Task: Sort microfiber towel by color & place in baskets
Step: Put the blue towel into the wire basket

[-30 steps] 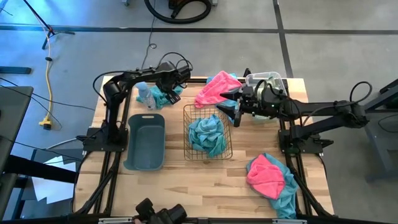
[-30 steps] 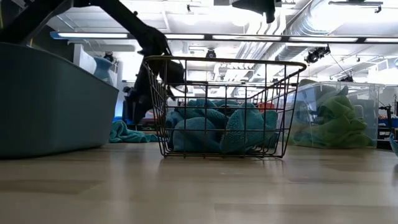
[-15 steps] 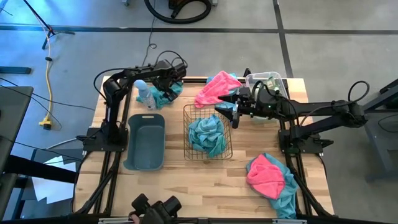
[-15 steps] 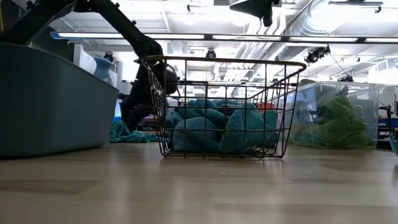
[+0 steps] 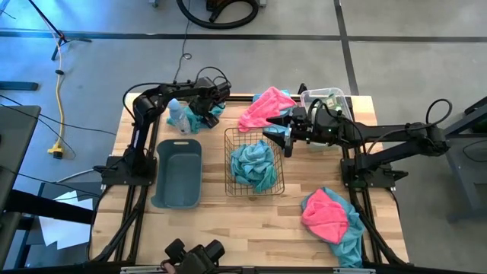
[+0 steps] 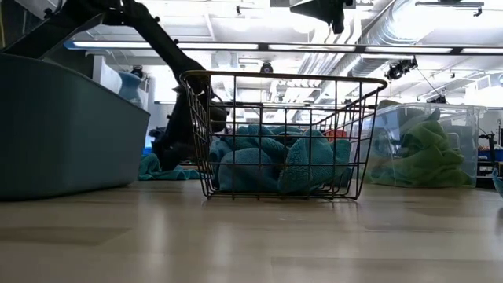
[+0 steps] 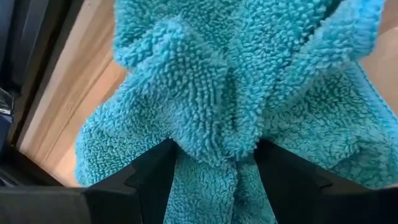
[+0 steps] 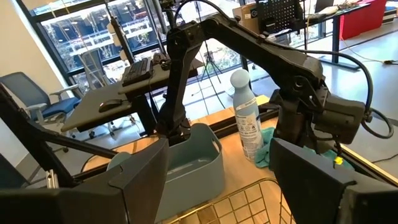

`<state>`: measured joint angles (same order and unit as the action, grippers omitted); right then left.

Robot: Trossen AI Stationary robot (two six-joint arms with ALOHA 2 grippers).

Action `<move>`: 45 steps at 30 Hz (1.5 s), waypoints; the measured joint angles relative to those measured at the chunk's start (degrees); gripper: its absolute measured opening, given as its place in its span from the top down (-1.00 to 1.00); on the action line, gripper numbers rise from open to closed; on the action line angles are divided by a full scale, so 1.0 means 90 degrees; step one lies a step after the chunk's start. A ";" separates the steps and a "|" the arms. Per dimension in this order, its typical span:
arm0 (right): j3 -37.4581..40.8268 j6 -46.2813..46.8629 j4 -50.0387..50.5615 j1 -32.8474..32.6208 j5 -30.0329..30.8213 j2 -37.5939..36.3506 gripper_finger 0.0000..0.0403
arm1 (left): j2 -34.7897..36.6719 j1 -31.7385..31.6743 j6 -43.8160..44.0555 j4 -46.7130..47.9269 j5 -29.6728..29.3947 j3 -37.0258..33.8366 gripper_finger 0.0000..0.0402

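Two arms: both reach over the far half of the wooden table [image 5: 251, 221].
Left arm pose: folded at the elbow, wrist bent down at the far left corner.
Left gripper [image 5: 199, 114]: fingers [image 7: 149, 171] spread wide either side of a raised fold of the teal towel [image 7: 230, 93]; whether they pinch it cannot be told.
Right arm pose: stretched level across from the right side, above the table.
Right gripper [image 5: 278, 133]: fingers [image 8: 146, 168] wide apart, holding nothing, hanging beside the far right corner of the wire basket [image 5: 253, 161].
Bottle [image 5: 176, 117]: upright, just to the left of the left gripper, pale with a label.
Grey-blue tub [image 5: 178, 172]: oblong, smooth plastic, on the near side of the left gripper.
Wire basket contents: bunched teal cloths [image 6: 271, 161], fuzzy, seen through the mesh.
Clear bin [image 5: 329, 100]: behind the right gripper, holding a lime green towel [image 6: 424, 153].
Pink towel [image 5: 265, 108]: crumpled with a teal one under it, just beyond the right gripper.
Near right pile: a pink cloth [image 5: 326, 213] on teal, well apart from both grippers.
Room: grey floor, cables and a yellow cord [image 5: 59, 114] to the left; ceiling lights and ducts in the low view.
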<state>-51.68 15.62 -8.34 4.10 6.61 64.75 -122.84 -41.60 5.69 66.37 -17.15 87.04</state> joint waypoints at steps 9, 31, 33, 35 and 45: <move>0.0000 0.0131 0.0026 0.0000 0.0000 0.0000 -0.37 | -0.0023 -0.0010 -0.0886 -0.0082 0.0229 0.0005 0.05; 0.0000 0.0112 0.0089 0.0000 -0.0070 -0.0002 -0.37 | 0.0832 -0.0030 -0.2169 -0.0293 0.0528 -0.0019 1.00; 0.0000 0.0106 0.0060 0.0000 -0.0079 -0.0002 -0.37 | 0.1145 -0.0041 -0.2199 -0.0418 0.0532 -0.0018 1.00; 0.0000 0.0097 0.0040 0.0000 -0.0085 -0.0002 -0.37 | 0.1472 -0.0044 -0.2200 -0.0566 0.0530 -0.0016 1.00; 0.0000 -0.0002 -0.0226 0.0000 -0.0087 -0.0002 -0.37 | 0.3541 -0.0042 -0.1984 -0.1641 0.0877 -0.0012 1.00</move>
<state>-51.68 15.60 -10.37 4.10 5.82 64.73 -90.96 -41.98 -12.17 51.60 -9.26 86.93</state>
